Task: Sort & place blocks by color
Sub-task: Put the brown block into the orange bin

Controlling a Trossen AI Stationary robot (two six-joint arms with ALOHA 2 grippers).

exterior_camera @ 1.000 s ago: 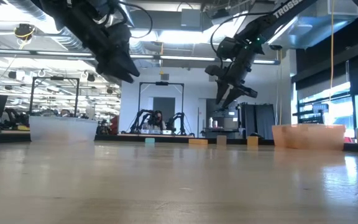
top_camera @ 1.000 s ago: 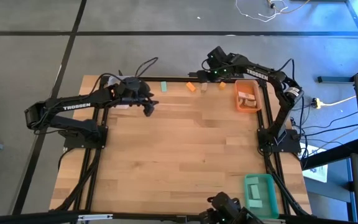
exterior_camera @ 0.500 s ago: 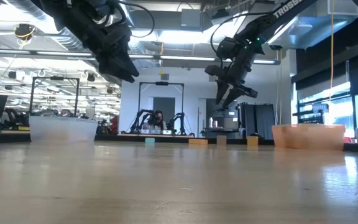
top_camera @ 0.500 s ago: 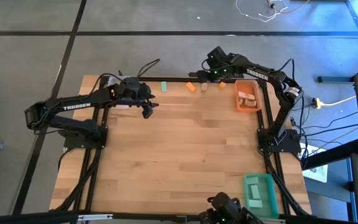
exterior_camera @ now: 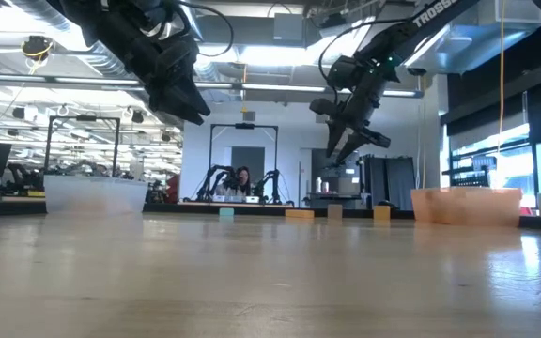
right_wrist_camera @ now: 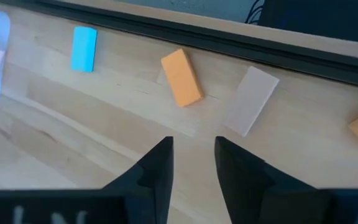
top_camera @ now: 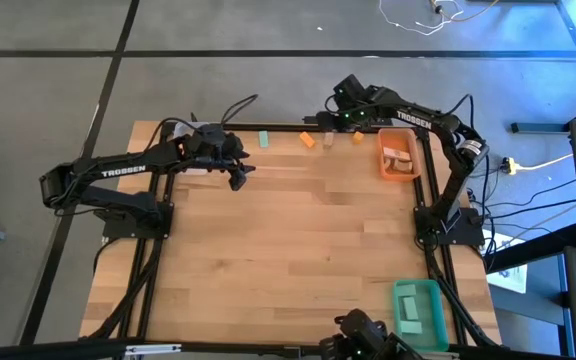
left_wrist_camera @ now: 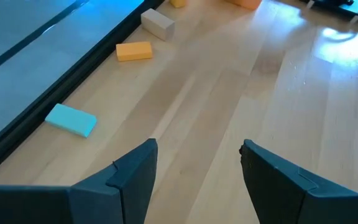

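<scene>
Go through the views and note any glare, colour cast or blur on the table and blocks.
Left wrist view: white glare on the table at the far side; a blue cast on the floor beyond its edge. Right wrist view: the teal block and orange block are sharp; a pale blurred shape sits at the frame's edge. Low view: the near tabletop is soft, with bright ceiling lights behind.

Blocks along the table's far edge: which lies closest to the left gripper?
The teal block: it ends the row on the left gripper's side; the orange bar and pale wooden block lie farther along.
</scene>
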